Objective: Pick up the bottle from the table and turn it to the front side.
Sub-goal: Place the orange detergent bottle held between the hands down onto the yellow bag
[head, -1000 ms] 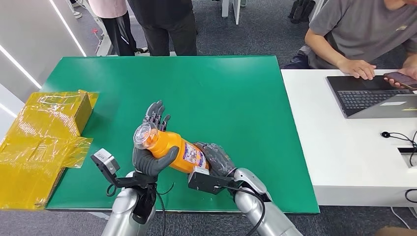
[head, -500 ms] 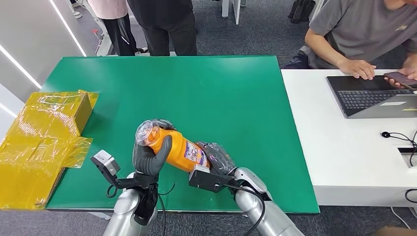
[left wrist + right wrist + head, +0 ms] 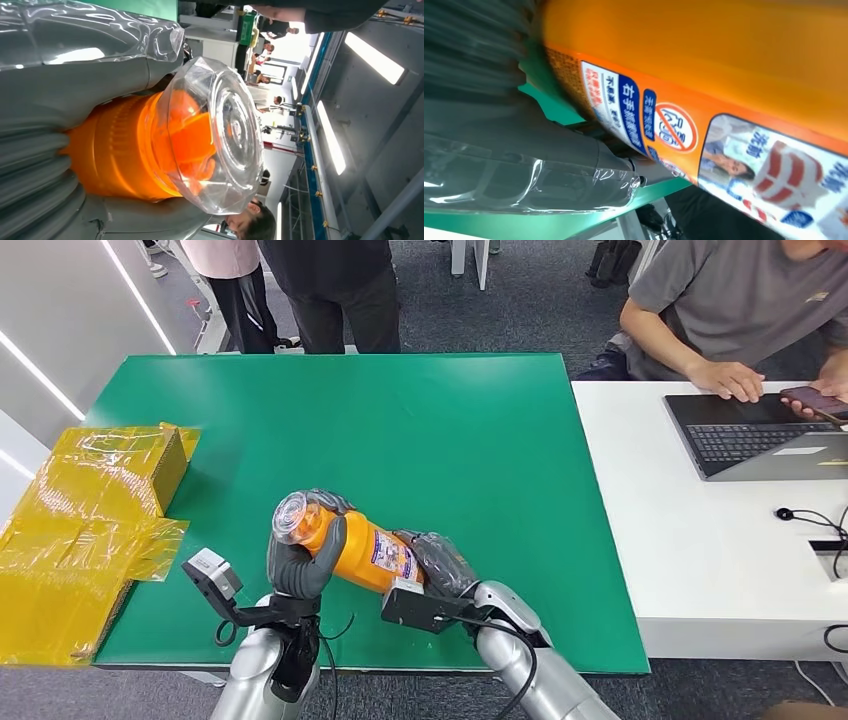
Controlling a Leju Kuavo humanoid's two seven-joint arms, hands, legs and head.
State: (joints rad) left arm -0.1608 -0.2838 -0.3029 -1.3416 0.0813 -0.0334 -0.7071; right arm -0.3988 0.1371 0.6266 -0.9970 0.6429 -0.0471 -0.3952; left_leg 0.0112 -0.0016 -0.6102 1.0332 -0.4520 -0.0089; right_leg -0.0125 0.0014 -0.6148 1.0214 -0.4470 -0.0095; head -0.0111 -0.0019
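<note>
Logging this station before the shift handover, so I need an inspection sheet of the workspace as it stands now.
Surface: green table top, flat.
Job's things: orange plastic bottle with clear cap, tilted, held off the table.
Clutter: yellow taped cardboard box at the table's left edge.
Hands: left hand grips the cap end; right hand is letting go of the base end.
Cables: black wires at both wrists; black cable on the white desk.
Surroundings: seated person at an open dark laptop; people standing behind.

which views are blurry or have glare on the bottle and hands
Head view: sharp, evenly lit, bottle clear. Left wrist view: clear cap in focus, bright ceiling lights behind. Right wrist view: label readable, right hand smeared and blurred, glare on its plastic wrap.
</note>
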